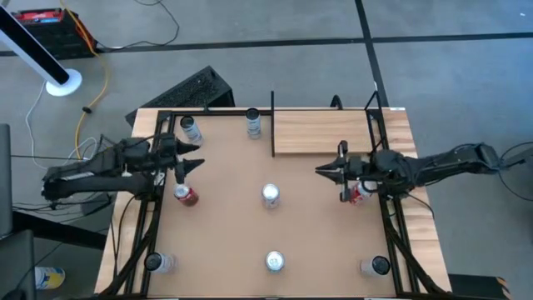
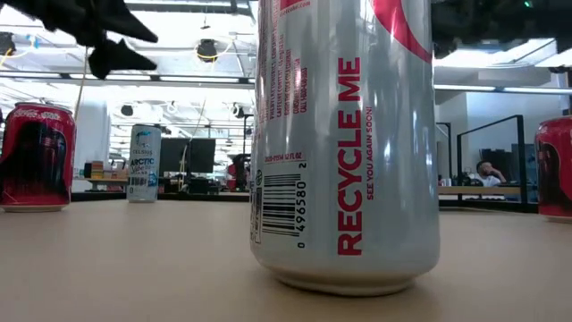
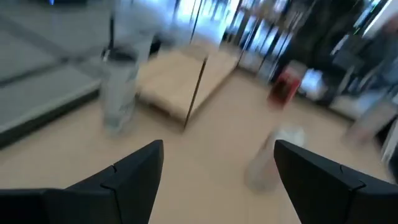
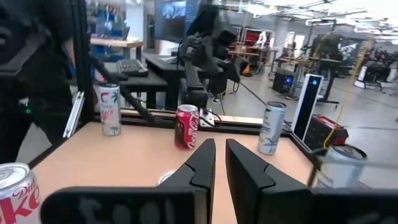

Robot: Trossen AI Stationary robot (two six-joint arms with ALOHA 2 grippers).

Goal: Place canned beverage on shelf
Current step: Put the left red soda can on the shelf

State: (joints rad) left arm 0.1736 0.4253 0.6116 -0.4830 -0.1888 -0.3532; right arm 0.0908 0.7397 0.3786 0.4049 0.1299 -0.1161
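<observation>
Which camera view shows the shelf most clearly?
The high view: the whole shelf shows from above, with its black bar along one short edge. The left wrist view shows it blurred, beyond the open fingers. The low view shows part of it, edge-on; the right wrist view does not show it.

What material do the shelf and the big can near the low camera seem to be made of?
The shelf looks like pale wood or wood-look laminate with a matte finish, since grain lines show; which of the two is unclear. The can looks like thin aluminium with a glossy printed skin: silvery sheen, a rounded base, and a barcode.
</observation>
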